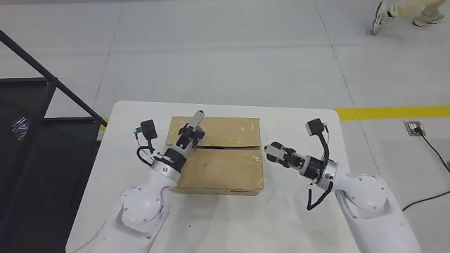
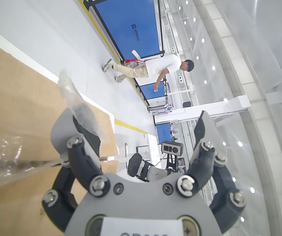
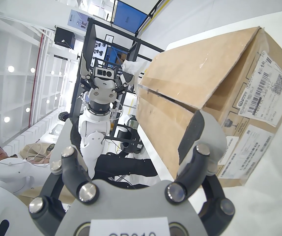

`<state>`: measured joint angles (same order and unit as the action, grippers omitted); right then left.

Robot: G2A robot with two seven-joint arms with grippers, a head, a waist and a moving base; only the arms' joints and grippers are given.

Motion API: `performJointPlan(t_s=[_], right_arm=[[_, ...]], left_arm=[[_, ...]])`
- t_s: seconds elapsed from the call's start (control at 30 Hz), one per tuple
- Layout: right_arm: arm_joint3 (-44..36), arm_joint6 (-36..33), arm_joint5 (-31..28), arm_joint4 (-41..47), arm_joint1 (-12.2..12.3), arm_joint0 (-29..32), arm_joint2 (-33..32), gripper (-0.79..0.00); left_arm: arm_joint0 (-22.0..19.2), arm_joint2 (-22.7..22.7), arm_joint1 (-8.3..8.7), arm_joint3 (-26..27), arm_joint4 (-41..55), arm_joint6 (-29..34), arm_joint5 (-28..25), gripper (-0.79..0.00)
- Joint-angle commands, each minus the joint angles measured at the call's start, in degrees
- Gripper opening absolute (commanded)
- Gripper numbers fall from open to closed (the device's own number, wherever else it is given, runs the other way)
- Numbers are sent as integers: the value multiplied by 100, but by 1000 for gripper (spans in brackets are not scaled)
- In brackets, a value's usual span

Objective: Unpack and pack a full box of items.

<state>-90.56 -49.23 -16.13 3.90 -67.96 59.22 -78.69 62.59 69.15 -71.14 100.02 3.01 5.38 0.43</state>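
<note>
Cardboard box [image 1: 219, 158], flaps shut, on tabletop [image 1: 295, 207]; left pincer [image 1: 188, 135] above its left part, wide, tape strip [image 1: 199, 117] stuck on one finger; right pincer [image 1: 270, 152] wide at box's right end.

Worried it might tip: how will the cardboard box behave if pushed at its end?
The cardboard box sits low and wide, so it probably slides on the smooth white table rather than tipping. Its top flaps look stiff but gape at the seam, so they may flex.
</note>
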Motion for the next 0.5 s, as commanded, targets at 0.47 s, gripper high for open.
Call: performJointPlan(t_s=[0.47], right_arm=[[184,-11,-38,120,37,-149,143,0]], left_arm=[[161,-335,-79,193,-393,244,-19,0]])
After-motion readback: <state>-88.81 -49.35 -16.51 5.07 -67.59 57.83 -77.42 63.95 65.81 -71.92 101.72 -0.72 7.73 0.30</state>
